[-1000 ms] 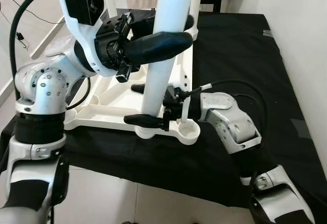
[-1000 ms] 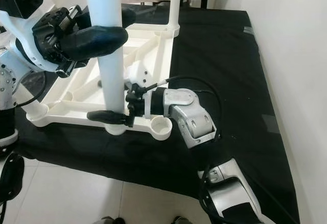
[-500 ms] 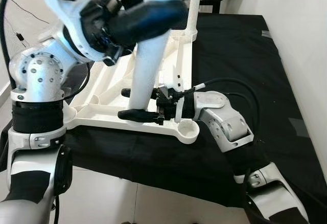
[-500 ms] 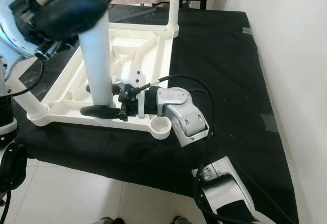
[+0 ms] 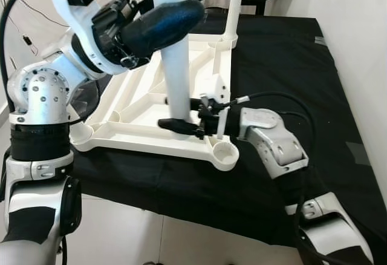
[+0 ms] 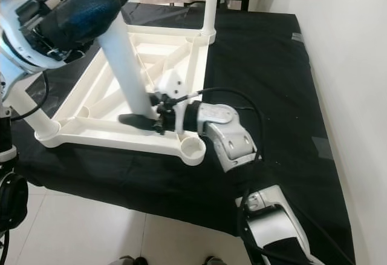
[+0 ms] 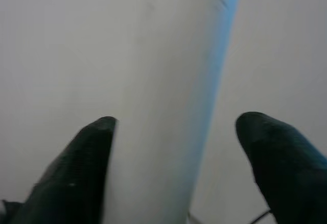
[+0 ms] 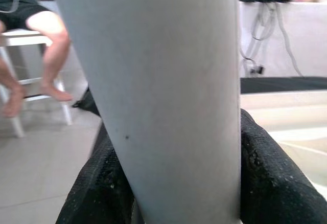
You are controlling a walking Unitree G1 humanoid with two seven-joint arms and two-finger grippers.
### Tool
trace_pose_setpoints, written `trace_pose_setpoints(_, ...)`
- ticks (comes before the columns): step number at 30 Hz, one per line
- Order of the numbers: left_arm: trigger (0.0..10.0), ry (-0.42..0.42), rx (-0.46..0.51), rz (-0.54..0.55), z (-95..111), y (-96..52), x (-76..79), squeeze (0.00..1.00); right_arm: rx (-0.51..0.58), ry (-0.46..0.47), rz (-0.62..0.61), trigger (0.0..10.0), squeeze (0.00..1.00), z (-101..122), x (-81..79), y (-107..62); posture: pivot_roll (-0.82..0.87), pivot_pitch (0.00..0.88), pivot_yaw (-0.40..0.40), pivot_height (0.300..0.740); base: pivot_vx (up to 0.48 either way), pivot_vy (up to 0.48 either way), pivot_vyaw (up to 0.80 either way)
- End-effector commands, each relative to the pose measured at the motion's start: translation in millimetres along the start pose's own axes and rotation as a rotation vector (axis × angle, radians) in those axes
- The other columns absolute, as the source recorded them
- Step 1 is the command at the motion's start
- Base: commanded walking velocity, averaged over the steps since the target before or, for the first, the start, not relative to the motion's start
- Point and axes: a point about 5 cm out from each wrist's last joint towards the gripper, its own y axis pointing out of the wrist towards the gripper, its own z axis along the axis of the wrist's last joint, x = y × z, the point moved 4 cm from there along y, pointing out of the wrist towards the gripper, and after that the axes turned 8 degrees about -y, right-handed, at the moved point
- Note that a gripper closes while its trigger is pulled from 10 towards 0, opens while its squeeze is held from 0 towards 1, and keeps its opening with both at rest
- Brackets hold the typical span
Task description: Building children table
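The white table frame [image 5: 151,104] lies upside down on your black cloth [image 5: 284,53]. At its near rail, your right claw [image 5: 178,124] pinches the foot of a white table leg [image 5: 175,65], which stands tilted. Higher up, your left claw [image 5: 175,8] straddles that leg, fingers [image 7: 87,162] spread.
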Motion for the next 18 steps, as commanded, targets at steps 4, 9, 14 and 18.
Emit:
trace_pose_setpoints(4, 10.0, 0.098, -0.038, 0.191, -8, -11.8, -11.1, 1.0, -0.025, 0.042, -0.185, 0.0, 0.0, -6, 32.3, -31.9, -0.05, 0.171, 0.005, 0.74, 0.0, 0.0, 0.0)
trace_pose_setpoints(9, 10.0, 0.237, -0.063, 0.512, -17, -51.5, -7.5, 1.0, 0.009, 0.073, -0.395, 0.0, 0.0, 1, 66.9, -71.6, -0.03, 0.189, -0.007, 0.74, 0.0, 0.0, 0.0)
trace_pose_setpoints(14, 10.0, 0.226, -0.115, 0.649, -44, -80.3, 0.1, 1.0, 0.129, 0.121, -0.435, 0.0, 0.0, 14, 70.9, -89.7, -0.04, 0.201, -0.007, 0.74, 0.0, 0.0, 0.0)
trace_pose_setpoints(18, 10.0, 0.137, -0.168, 0.713, -88, -87.6, 7.4, 0.15, 0.141, 0.089, -0.325, 0.0, 0.0, 13, 51.8, -96.1, -0.04, 0.217, -0.003, 0.74, 0.0, 0.0, 0.0)
